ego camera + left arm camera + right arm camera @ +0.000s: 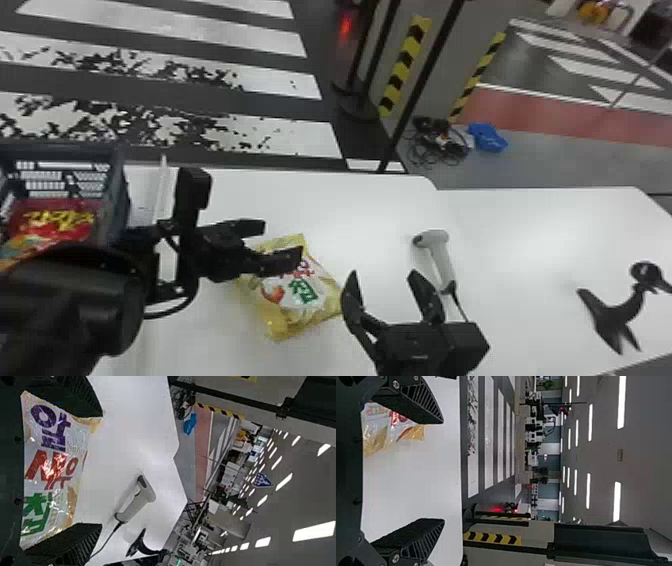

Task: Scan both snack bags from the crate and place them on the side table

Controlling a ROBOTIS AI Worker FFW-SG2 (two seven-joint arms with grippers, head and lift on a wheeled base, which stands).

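Grippers, two, both black. Your left gripper point(283, 239): two flat fingers with ribbed sides, standing wide apart at the yellow snack bag point(305, 305), one passing over its upper part in the head view; whether they touch it you cannot tell. Your right gripper point(383, 272): two tapered fingers, wide apart with bare tabletop between the tips, just to the right of the same bag.

Snack bags, two in all. Yellow, one: glossy, crinkled film, squarish, puffed, white panel with red and green lettering; lies flat on the white tabletop point(320, 200). Red, one: the red snack bag point(55, 220), shiny film with yellow lettering, inside the crate point(118, 190) at your left.

Crate, one: dark grey, rigid, straight-sided, slotted walls.

Scanner point(440, 255), one: pale grey, smooth, rounded head on a slim handle, lying on the white surface just beyond your right gripper, with one thin dark cable point(460, 307).

Black stand point(620, 312), one: splayed legs, curved neck, round top; on the white surface at far right, well apart from the grippers.

Floor beyond: one tangle of cables point(435, 142), one crumpled blue item point(487, 137) beside it, two yellow-and-black striped strips point(407, 65).
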